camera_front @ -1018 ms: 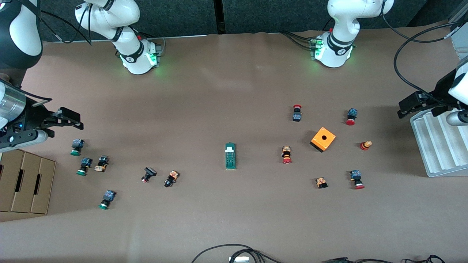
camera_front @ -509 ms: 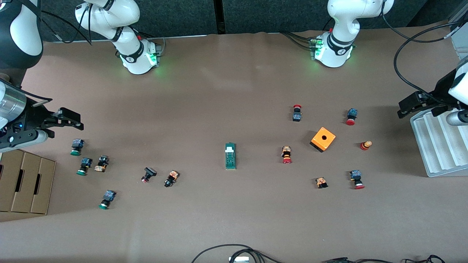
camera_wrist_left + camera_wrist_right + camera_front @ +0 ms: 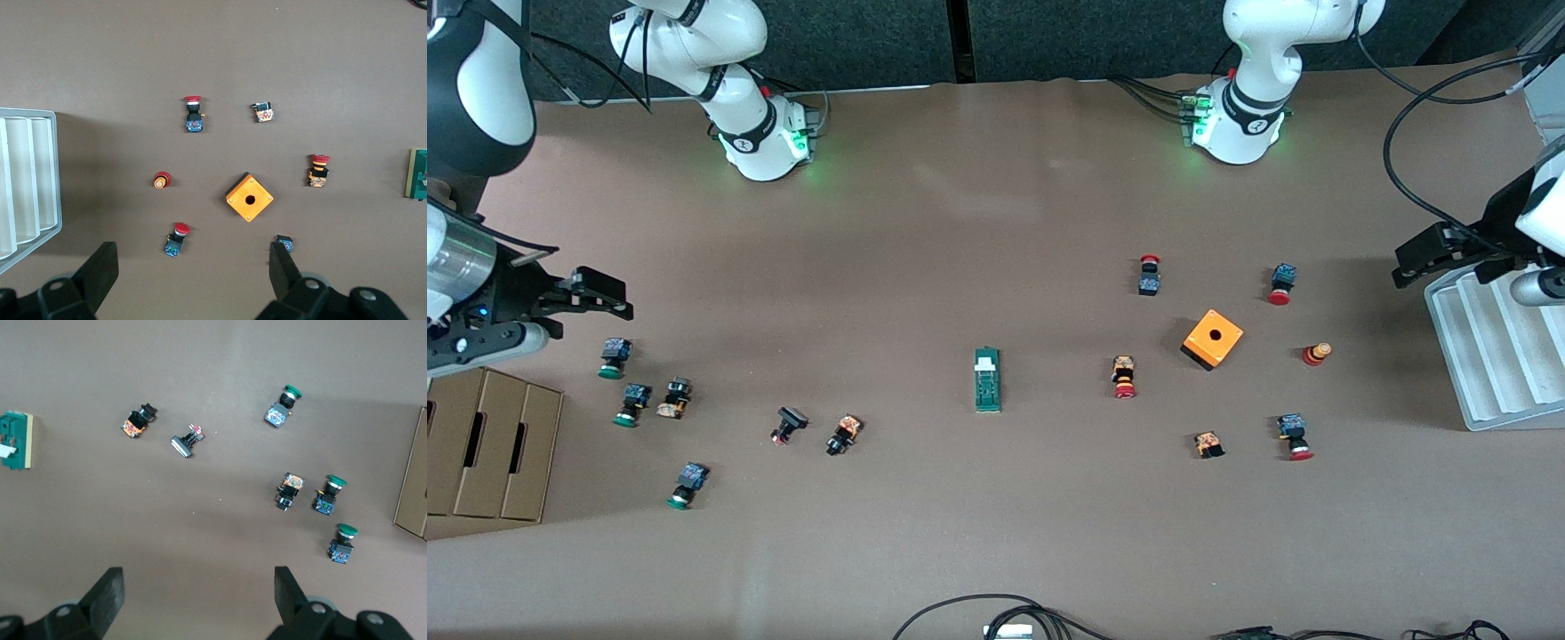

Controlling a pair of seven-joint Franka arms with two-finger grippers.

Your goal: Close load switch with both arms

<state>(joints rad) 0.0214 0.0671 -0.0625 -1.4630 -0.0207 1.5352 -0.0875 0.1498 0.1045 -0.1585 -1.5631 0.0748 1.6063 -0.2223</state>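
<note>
while both grippers hang wide, the load switch waits untouched mid-table

with my left gripper (image 3: 190,267) spread wide and holding nothing, i hover at my left arm's end of the table, over the edge of the white ridged tray (image 3: 1494,356). my right gripper (image 3: 197,593) is likewise parted and empty, high over the green-capped buttons (image 3: 612,356) by the cardboard boxes (image 3: 489,444).

outward from both, the load switch (image 3: 987,380) lies flat about midway along the table, well apart from either hand and from the orange cube (image 3: 1213,339).

i judge it light and rigid plastic, likely to skid on the smooth brown covering if pushed from one end only. so one gripper should pinch the long green sides to brace it, while the other presses the white tab (image 3: 986,362), which sits at the end toward the bases.

each wrist view cuts the switch off at the frame edge. i cannot make out the tab's travel or any detent.
</note>
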